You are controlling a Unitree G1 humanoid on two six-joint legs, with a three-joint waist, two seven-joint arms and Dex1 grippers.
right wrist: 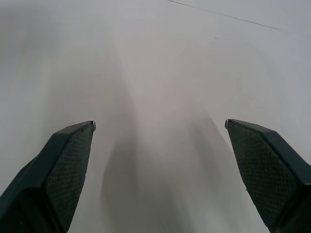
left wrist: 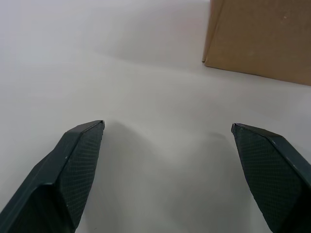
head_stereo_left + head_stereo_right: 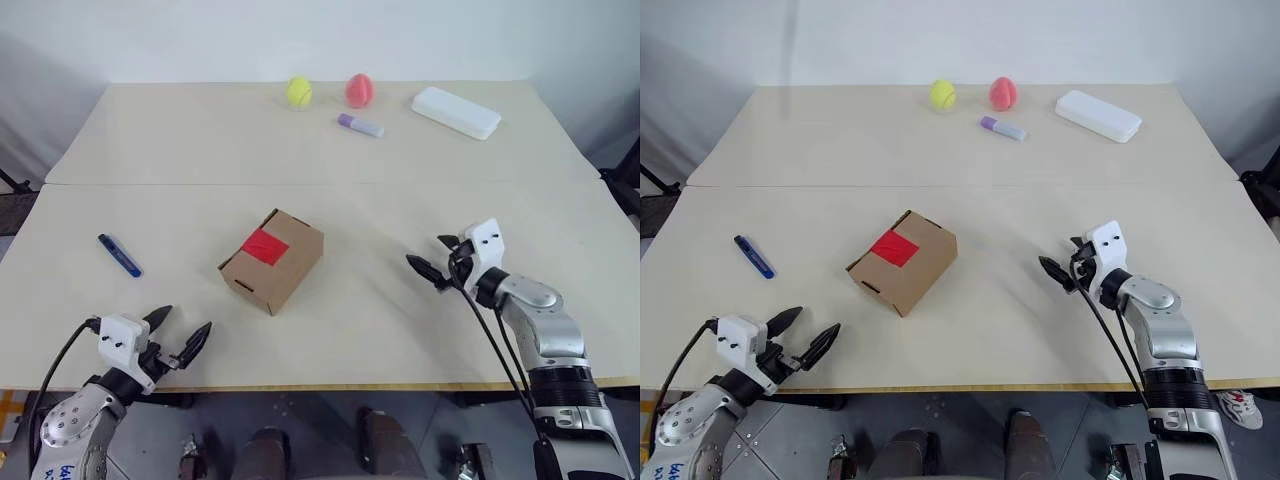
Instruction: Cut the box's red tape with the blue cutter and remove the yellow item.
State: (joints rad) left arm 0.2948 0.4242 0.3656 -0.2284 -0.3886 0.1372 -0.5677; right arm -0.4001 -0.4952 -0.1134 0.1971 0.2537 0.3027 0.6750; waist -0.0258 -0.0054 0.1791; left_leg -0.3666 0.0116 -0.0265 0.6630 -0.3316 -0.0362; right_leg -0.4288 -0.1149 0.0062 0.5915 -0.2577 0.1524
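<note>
Two pale tables stand edge to edge, forming one long cream surface [image 3: 400, 330]. Near the middle of the nearer table sits a small brown cardboard box [image 3: 272, 260], turned at an angle, with a bright red patch of tape [image 3: 265, 246] on its top face. The box is closed. Well to the box's left lies a slim blue cutter [image 3: 119, 255], flat on the surface and apart from everything else.

At the near edge, the left gripper [image 3: 180, 335] hovers low over the table — its two black fingers spread wide and holding nothing. From its wrist camera, a corner of the box [image 2: 260, 39] shows ahead, beyond the fingertips [image 2: 85, 145]. The right gripper [image 3: 430, 262] hangs over the table to the right of the box, well apart from it, pointing toward it. Its fingers also stand wide apart and empty, with bare tabletop between them.

Along the far table sit four things: a yellow-green ball [image 3: 298, 92], a pink ball [image 3: 359, 90] beside it, a short lilac tube [image 3: 360, 125] just in front of them, and a long white case [image 3: 456, 112] to the right. The tube looks capped, though it is too small to be sure.
</note>
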